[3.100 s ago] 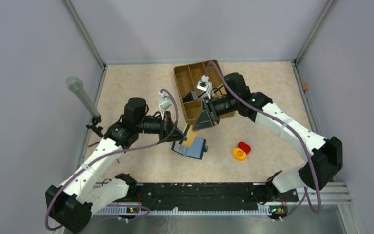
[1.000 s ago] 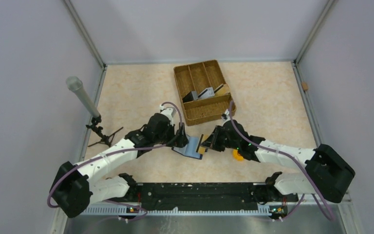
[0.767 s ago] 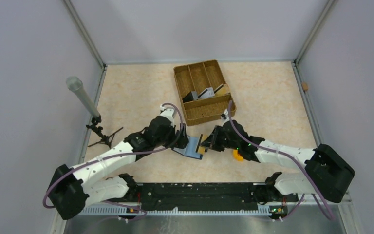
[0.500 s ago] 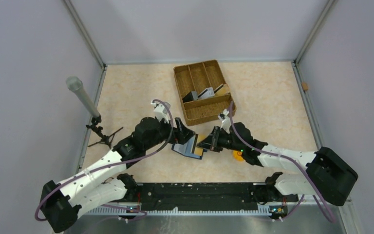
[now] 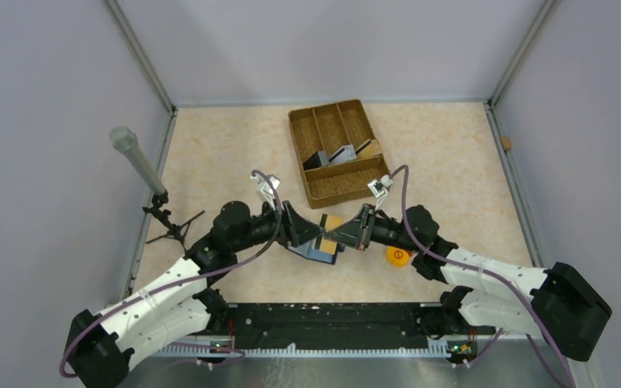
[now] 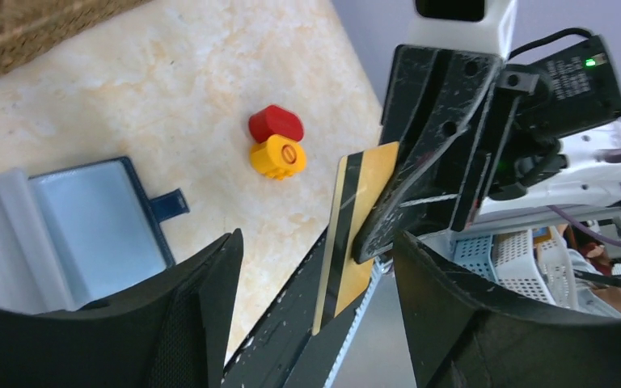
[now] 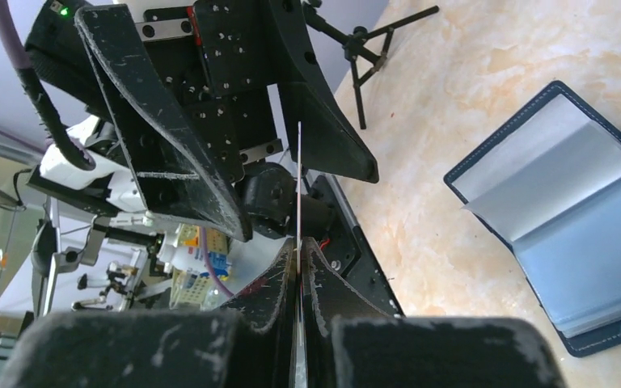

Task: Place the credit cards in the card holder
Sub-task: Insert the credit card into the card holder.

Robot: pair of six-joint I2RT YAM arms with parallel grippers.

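Left wrist: gold card (image 6: 341, 250), long axis top-to-bottom (clamped in right hand (image 6: 372, 238)), left hand (image 6: 317, 241) wide

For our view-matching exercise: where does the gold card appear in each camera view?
Top: card at centre, held up in the air, overlapping the holder.
Left wrist: card right of centre, pinched by the right gripper.
Right wrist: card at centre, edge-on, a thin vertical line.
Shared landmark: the open holder, visible in all three.

Overhead, wrist close-ups sharing card holder (image 7: 582, 242)
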